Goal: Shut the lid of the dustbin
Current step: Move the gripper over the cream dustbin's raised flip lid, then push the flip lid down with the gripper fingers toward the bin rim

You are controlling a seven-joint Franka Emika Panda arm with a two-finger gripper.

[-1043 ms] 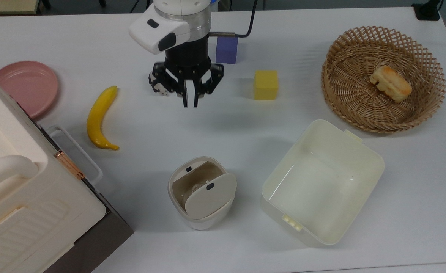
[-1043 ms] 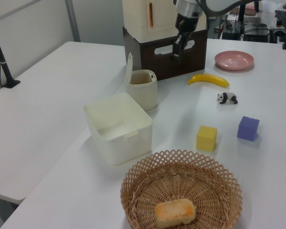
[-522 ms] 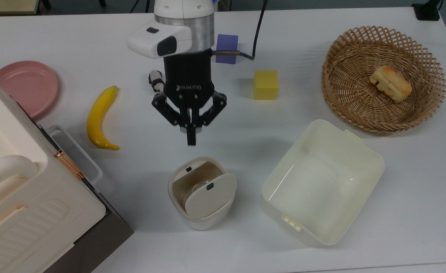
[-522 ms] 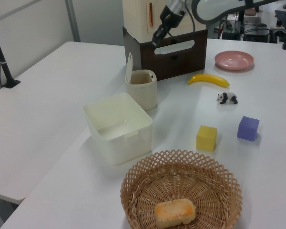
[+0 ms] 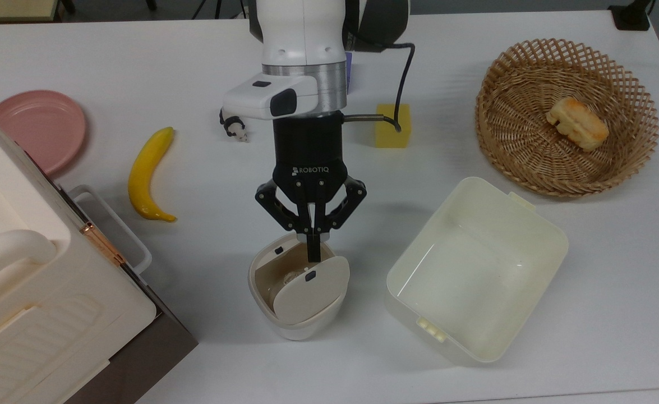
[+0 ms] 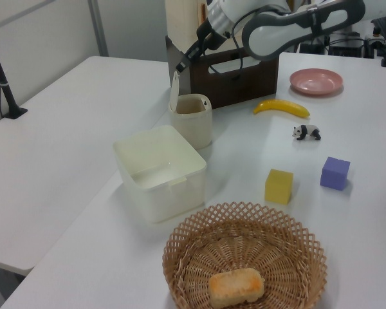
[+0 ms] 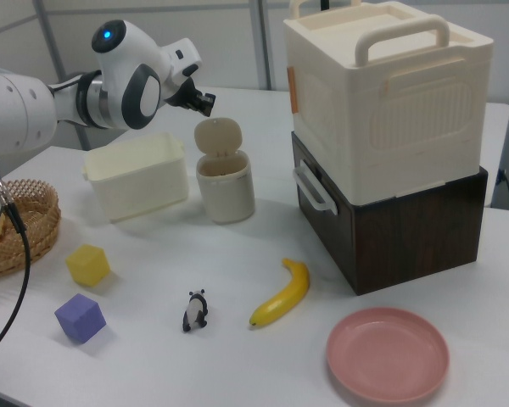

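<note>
The dustbin (image 5: 294, 322) is a small off-white bin near the table's front in the top view, also seen as the dustbin (image 6: 192, 122) and the dustbin (image 7: 226, 193). Its beige lid (image 5: 312, 292) stands raised on its hinge, and the brownish inside shows. The upright lid (image 6: 174, 91) rises at the rim in the left view, as does the lid (image 7: 219, 136) in the right view. My gripper (image 5: 312, 255) is shut with nothing held. Its tips hang over the bin's opening just behind the lid's top edge. It is the gripper (image 6: 179, 66) and the gripper (image 7: 207, 103).
A cream tub (image 5: 556, 235) stands to the top view's right of the bin. A wicker basket (image 5: 506, 146) holds a bread piece (image 5: 577, 123). A yellow cube (image 5: 382, 136), banana (image 5: 147, 175), pink plate (image 5: 37, 129), panda toy (image 6: 306, 132) and purple cube (image 6: 335, 173) lie about. A big cream box (image 5: 26, 292) fills the top view's left.
The gripper came from beside the panda toy toward the front of the table and now hangs over the dustbin's rim, its fingers closing on the way. The lid has not moved.
</note>
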